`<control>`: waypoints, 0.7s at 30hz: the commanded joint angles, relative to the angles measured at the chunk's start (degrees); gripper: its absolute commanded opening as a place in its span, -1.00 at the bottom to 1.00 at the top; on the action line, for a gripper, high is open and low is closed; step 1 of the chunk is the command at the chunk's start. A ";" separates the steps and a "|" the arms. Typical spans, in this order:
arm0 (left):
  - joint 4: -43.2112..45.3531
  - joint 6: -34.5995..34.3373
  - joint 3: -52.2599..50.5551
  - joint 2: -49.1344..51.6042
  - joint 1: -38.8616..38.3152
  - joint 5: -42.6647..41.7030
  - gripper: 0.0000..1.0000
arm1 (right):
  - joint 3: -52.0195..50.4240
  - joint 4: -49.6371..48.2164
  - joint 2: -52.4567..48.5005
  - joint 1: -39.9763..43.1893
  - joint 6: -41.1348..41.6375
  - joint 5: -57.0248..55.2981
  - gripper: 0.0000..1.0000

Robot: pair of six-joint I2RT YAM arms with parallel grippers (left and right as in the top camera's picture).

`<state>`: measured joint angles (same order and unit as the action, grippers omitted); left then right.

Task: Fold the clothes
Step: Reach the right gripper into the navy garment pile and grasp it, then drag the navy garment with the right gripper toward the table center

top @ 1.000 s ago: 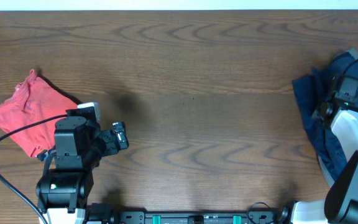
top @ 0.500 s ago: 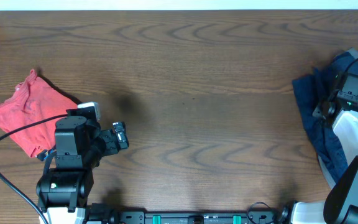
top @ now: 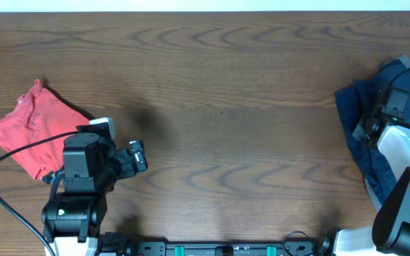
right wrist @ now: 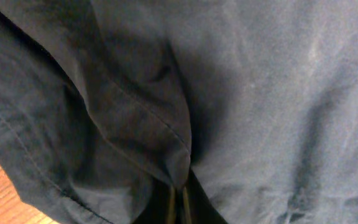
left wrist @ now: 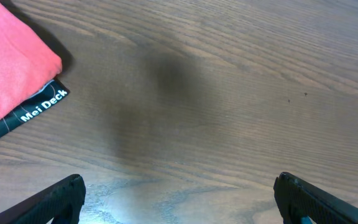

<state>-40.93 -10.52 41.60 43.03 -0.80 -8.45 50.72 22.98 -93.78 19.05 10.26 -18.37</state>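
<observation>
At the worktop's right edge lies a heap of limp dark navy-blue garments, crumpled, partly running past that edge. The right wrist view shows the cloth close up: stitched seams and one fold drawn to a point low in the picture. At the worktop's left end lies a smaller coral-red garment, loosely bunched. Its black band with white lettering sticks out at the corner nearest the worktop's front.

The left pincer is released, its fingers spread wide above bare wood just toward the worktop's middle from the red garment, gripping nothing. The right pincer sits over the navy heap. It is clenched, and the cloth fills its view.

Compared with half a second earlier, the right wrist has shifted slightly toward the worktop's middle and front. The left arm and the red garment are unchanged.
</observation>
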 commanded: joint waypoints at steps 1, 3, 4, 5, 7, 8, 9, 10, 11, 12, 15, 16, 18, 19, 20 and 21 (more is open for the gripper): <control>-0.17 -0.48 1.27 0.02 0.02 -0.02 0.96 | -0.02 -0.04 0.00 0.79 0.44 0.59 -0.98; -0.17 -0.48 1.27 0.02 0.02 -0.02 0.95 | 1.38 0.46 1.40 0.76 0.42 3.06 -0.98; -0.17 -0.48 1.27 0.02 0.02 -0.02 0.96 | 2.62 1.25 2.43 0.74 0.39 4.57 -0.98; -0.17 -0.48 1.27 0.02 0.02 -0.02 0.96 | 4.55 2.62 3.82 0.74 0.37 6.27 -0.98; -0.17 -0.50 1.27 0.02 0.02 -0.02 0.96 | 9.81 6.43 7.04 0.74 0.39 9.49 -0.98; -0.17 -0.50 1.27 0.02 0.02 -0.02 0.95 | 13.03 8.76 8.61 0.74 0.37 11.04 -0.98; -0.17 -0.48 1.27 0.02 0.02 -0.02 0.96 | 16.46 11.52 10.10 0.74 0.39 12.17 -0.98; -0.17 -0.48 1.27 0.02 0.02 -0.02 0.96 | 19.74 14.19 11.39 0.74 0.37 13.07 -0.98; -0.17 -0.50 1.27 0.02 0.02 -0.02 0.95 | 22.32 16.31 12.33 0.74 0.11 13.84 -0.98; -0.17 -0.50 1.27 0.02 0.02 -0.02 0.96 | 24.37 17.79 13.11 0.74 -0.74 14.75 -0.98; -0.17 -0.50 1.27 0.02 0.02 -0.02 0.96 | 27.56 20.33 14.64 0.70 -4.87 17.49 -0.98; -0.17 -0.50 1.27 0.02 0.02 -0.02 0.96 | 28.06 21.77 14.95 0.68 -5.75 19.67 -0.98; -0.17 -0.50 1.27 0.02 0.02 -0.02 0.95 | 28.39 24.87 15.65 0.31 -7.54 26.29 -0.99; -0.17 -0.48 1.27 0.02 0.02 -0.02 0.96 | 28.39 26.23 15.98 -0.09 -8.11 30.08 -0.98; -0.17 -0.50 1.27 0.02 0.02 -0.02 0.96 | 28.39 26.99 16.28 -0.72 -8.20 34.21 -0.98; -0.17 -0.50 1.27 0.02 0.02 -0.02 0.96 | 28.39 26.99 16.48 -1.31 -8.20 38.23 -0.98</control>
<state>-40.97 -10.52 41.67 43.03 -0.82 -8.60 79.26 49.54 -76.86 19.33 4.97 3.68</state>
